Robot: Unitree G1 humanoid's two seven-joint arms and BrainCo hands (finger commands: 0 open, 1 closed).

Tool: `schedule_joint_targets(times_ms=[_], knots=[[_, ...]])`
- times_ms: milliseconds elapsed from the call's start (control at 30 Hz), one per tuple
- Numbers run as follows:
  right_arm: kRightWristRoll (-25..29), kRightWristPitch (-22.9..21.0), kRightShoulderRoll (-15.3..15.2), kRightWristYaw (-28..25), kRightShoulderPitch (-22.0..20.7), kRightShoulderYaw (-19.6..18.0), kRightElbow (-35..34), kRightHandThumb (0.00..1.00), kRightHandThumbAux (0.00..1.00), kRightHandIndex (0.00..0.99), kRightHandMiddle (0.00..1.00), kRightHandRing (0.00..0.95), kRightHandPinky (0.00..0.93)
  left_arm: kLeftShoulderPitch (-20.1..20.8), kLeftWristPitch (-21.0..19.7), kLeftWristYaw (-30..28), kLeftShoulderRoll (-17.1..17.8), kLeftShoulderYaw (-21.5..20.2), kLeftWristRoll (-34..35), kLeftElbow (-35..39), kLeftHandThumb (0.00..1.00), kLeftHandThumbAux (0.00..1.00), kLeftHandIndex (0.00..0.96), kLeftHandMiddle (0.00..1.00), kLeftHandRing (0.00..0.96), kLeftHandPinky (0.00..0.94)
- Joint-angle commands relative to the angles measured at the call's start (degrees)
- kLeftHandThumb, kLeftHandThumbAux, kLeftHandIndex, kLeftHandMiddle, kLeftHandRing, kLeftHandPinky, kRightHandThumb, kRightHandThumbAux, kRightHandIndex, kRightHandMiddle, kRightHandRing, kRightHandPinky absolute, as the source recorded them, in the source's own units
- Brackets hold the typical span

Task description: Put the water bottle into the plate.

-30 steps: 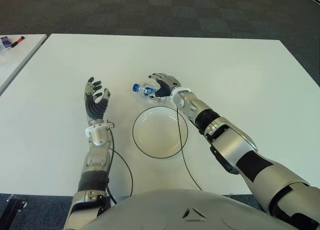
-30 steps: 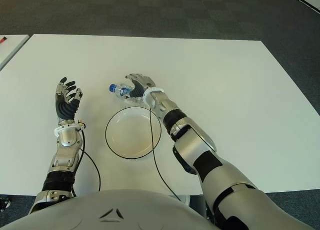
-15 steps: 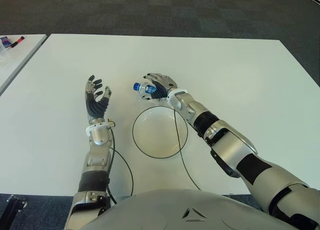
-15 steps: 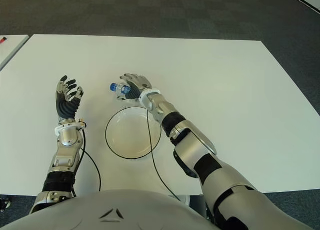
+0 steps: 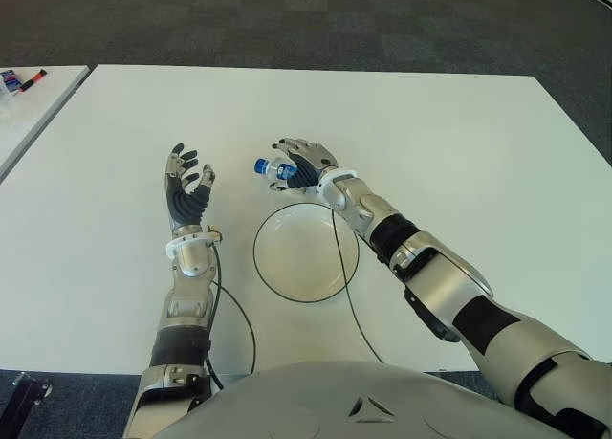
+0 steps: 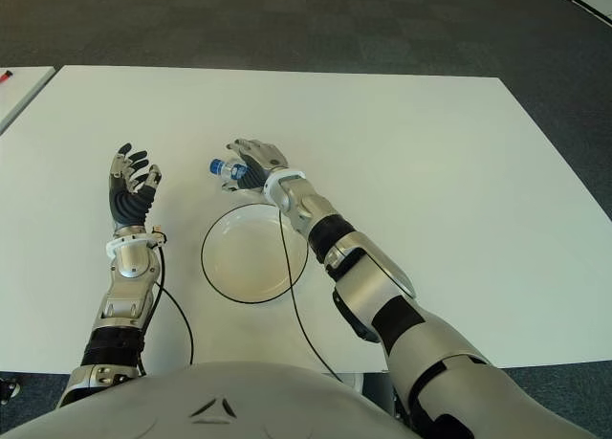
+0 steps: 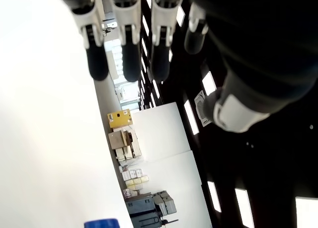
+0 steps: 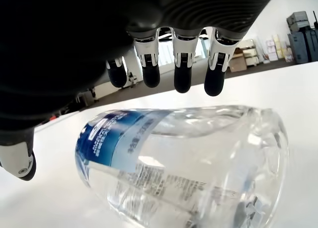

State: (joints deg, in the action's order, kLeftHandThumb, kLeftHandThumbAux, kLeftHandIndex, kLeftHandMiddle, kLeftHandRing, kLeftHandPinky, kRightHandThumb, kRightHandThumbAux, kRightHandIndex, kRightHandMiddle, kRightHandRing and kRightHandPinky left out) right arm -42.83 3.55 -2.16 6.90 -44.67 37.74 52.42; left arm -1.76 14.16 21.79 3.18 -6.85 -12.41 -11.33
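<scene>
the plate (image 5: 306, 252) is sitting round and white with a dark rim on the white surface (image 5: 459, 142), holding nothing inside it. wide bare room is lying around it, with the surface's far edge well beyond and its right edge well off to the right; a thin black cable (image 5: 344, 286) is crossing the plate's right rim. the water bottle (image 5: 277, 169) is lying just past the plate's far rim, its blue cap (image 5: 259, 166) pointing toward the robot's left. the right hand (image 5: 304, 164) is open around it, its fingers (image 8: 182, 64) standing off the clear body. the left hand (image 5: 185, 192) is showing to the left of the plate, palm facing right, its fingers (image 7: 130, 49) spreading wide and holding nothing.
</scene>
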Motion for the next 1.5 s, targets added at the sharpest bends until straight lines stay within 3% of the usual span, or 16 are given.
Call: schedule_joint_targets(times_ms=[33,467,800,1167,1333,1500], knots=[[-0.8,-0.8,-0.4,-0.4,1.6,0.5,-1.0,0.168,0.464,0.047,0.063,0.092,0.165,-0.5,-0.9,-0.6,0.0,0.4,-0.4,0.2,0.5,0.622,0.115,0.223,0.227,0.25],[-1.3,-0.9,-0.7,0.6,1.9,0.6,-1.9,0.179,0.474,0.047,0.078,0.105,0.178,-0.6,-0.5,-0.4,0.0,0.5,-0.1,0.3,0.496,0.612,0.118,0.222,0.227,0.25],[-1.1,-0.8,-0.5,1.1,2.0,0.3,-1.8,0.183,0.468,0.042,0.108,0.157,0.261,-1.0,-0.4,-0.3,0.1,0.5,-0.3,0.7,0.477,0.614,0.121,0.227,0.23,0.252],[-0.4,-2.4,-0.1,-0.6,2.2,-0.1,-2.0,0.176,0.462,0.002,0.112,0.169,0.224,-1.5,-0.6,-0.6,0.1,0.3,0.1,1.2,0.477,0.619,0.127,0.232,0.234,0.252],[0.1,-3.7,0.3,-1.9,2.4,-0.4,-2.4,0.167,0.463,0.0,0.106,0.178,0.25,-1.8,-0.8,-0.7,0.2,0.3,0.2,1.6,0.473,0.623,0.124,0.229,0.231,0.247],[0.9,-4.8,0.6,-3.4,2.8,-0.9,-3.2,0.159,0.469,0.0,0.079,0.148,0.202,-2.2,-0.7,-0.9,0.3,0.1,0.5,2.0,0.476,0.622,0.122,0.229,0.232,0.254]])
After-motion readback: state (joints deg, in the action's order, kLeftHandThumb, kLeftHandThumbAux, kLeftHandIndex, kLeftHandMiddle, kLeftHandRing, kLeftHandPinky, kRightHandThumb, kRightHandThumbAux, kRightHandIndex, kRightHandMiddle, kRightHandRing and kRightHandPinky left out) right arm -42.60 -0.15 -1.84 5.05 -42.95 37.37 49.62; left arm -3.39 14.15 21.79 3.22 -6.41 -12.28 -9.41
